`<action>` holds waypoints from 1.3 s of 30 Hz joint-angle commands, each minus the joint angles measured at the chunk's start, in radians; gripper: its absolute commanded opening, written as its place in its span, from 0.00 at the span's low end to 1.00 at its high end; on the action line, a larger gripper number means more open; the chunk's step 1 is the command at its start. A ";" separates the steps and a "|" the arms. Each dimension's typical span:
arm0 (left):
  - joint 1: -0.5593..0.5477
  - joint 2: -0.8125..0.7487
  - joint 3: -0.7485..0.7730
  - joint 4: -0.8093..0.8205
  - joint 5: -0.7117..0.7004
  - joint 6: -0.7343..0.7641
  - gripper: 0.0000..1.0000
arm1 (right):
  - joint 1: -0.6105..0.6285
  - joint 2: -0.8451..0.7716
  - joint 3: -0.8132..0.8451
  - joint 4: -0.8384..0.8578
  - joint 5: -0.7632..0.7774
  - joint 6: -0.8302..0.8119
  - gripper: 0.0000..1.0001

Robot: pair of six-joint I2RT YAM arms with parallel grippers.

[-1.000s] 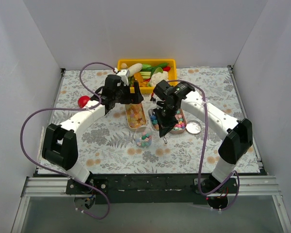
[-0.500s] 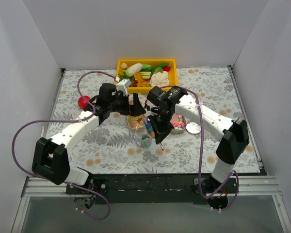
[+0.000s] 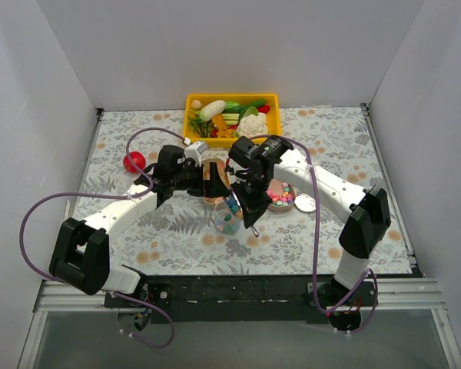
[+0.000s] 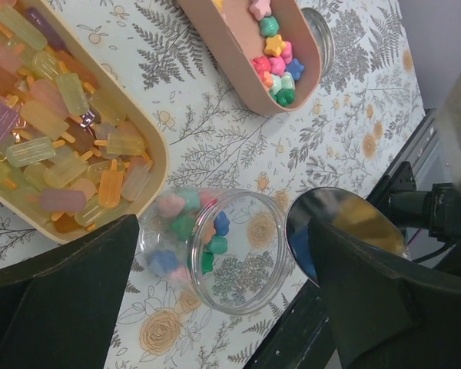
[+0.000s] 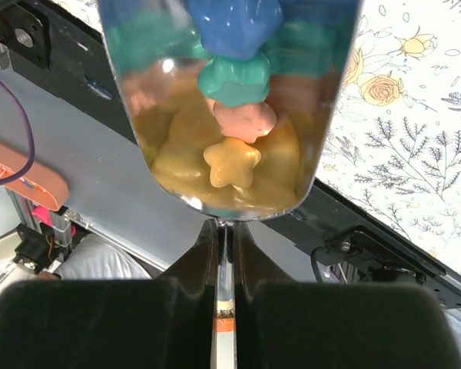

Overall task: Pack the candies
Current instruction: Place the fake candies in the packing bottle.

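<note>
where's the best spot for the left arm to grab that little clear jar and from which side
Grip the clear jar across its round side wall, just below the rim, coming down from above with the left fingers straddling it. The wall is smooth and curved, so pressing on opposite sides should centre it. That also leaves the open mouth free for the loaded spoon beside it.

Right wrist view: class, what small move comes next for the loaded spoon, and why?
Likely tip the shiny metal spoon, held by the right gripper, over the clear round jar: small star-shaped candies heap the spoon, and the jar is part-filled.
</note>
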 commanded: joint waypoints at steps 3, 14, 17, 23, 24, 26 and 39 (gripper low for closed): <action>-0.007 -0.005 -0.056 -0.008 -0.047 -0.016 0.90 | 0.004 -0.014 0.059 -0.003 -0.040 0.004 0.01; -0.007 0.010 -0.104 -0.008 -0.072 -0.008 0.87 | 0.002 -0.002 -0.045 -0.004 -0.201 0.031 0.01; -0.007 0.019 -0.094 -0.015 -0.073 -0.008 0.87 | 0.002 0.004 -0.056 -0.003 -0.258 0.044 0.01; -0.007 0.027 -0.073 -0.018 -0.095 0.001 0.86 | -0.007 0.013 -0.111 -0.004 -0.324 0.057 0.01; -0.009 0.024 -0.068 -0.018 -0.095 -0.001 0.86 | -0.008 0.015 -0.120 -0.004 -0.330 0.059 0.01; -0.007 0.019 -0.053 -0.012 -0.101 -0.004 0.86 | -0.013 0.015 -0.132 -0.004 -0.350 0.060 0.01; -0.007 -0.031 0.042 -0.028 -0.257 -0.013 0.95 | -0.109 0.065 -0.112 -0.004 -0.482 0.051 0.01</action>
